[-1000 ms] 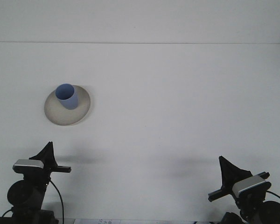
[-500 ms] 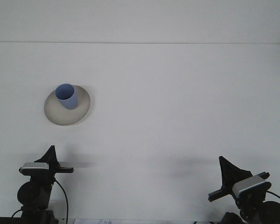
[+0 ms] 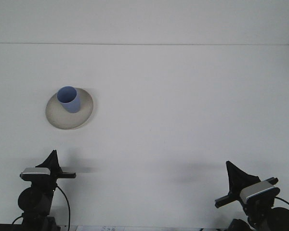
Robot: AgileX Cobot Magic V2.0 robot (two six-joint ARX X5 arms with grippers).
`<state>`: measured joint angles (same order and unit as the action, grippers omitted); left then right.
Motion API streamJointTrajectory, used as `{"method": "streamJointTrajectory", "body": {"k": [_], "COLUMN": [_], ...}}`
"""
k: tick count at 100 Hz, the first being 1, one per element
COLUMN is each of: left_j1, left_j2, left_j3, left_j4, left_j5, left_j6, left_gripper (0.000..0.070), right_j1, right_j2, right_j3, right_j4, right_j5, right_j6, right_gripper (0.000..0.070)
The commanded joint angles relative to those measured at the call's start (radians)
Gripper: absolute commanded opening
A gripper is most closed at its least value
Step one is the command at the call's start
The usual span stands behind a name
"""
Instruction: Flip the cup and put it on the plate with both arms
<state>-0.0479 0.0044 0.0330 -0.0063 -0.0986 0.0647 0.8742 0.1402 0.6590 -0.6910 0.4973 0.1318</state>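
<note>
Standing on the plate [image 3: 85,113] at the table's [image 3: 183,106] left side, the blue cup [image 3: 68,99] sits with its mouth up. Both arms rest low at the near edge, well apart from it. Neither the left claw [image 3: 51,158] nor the right claw [image 3: 232,171] holds anything; both are shut.

The scene is evenly and fairly brightly lit, with a soft grey cast over the white bench [image 3: 183,120]. Light seems to come from above and in front: faint, blurred shadows lie on the bench just beyond each arm at the lower left and lower right of the frame, and a thin one hugs the lower rim of the plate [image 3: 62,120]. No glare shows. The picture is slightly soft and grainy, the dark arm parts nearly silhouetted; straight lines stay straight towards the edges
</note>
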Motion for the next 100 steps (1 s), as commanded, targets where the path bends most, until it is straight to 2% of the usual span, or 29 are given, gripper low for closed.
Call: {"method": "streamJointTrajectory", "body": {"k": [1,29,38,45,59,71,87,94,100], "left_j1": [0.001,0.001,0.001,0.001,0.001,0.001,0.001,0.001,0.001], "left_j2": [-0.002,-0.002,-0.002,-0.002,-0.002,-0.002,-0.002,-0.002,-0.002], "left_j3": [-0.019,-0.019,-0.019,-0.019,-0.019,-0.019,-0.019,-0.019,-0.019], "left_j4": [0.011,0.011,0.011,0.011,0.011,0.011,0.011,0.011,0.011], "left_j5": [0.003,0.003,0.003,0.003,0.003,0.003,0.003,0.003,0.003], "left_j6": [-0.003,-0.003,-0.003,-0.003,-0.003,-0.003,-0.003,-0.003,-0.003], "left_gripper": [0.0012,0.0012,0.0012,0.0012,0.0012,0.0012,0.0012,0.0012,0.0012], "right_j1": [0.009,0.009,0.009,0.002,-0.146,-0.369,-0.680,-0.785,-0.835], "right_j2": [0.004,0.004,0.004,0.003,-0.003,-0.046,-0.141,-0.138,-0.138], "right_j3": [0.006,0.006,0.006,0.006,-0.035,-0.147,-0.345,-0.415,-0.457], "right_j4": [0.009,0.009,0.009,0.011,0.070,0.174,0.341,0.401,0.432], "right_j5": [0.000,0.001,0.002,0.021,0.009,-0.089,-0.380,-0.477,-0.523], "right_j6": [0.010,0.008,-0.006,-0.058,-0.083,-0.121,-0.129,-0.108,-0.098], "right_gripper": [0.0004,0.0004,0.0004,0.0004,0.0004,0.0004,0.0004,0.0004,0.0004]}}
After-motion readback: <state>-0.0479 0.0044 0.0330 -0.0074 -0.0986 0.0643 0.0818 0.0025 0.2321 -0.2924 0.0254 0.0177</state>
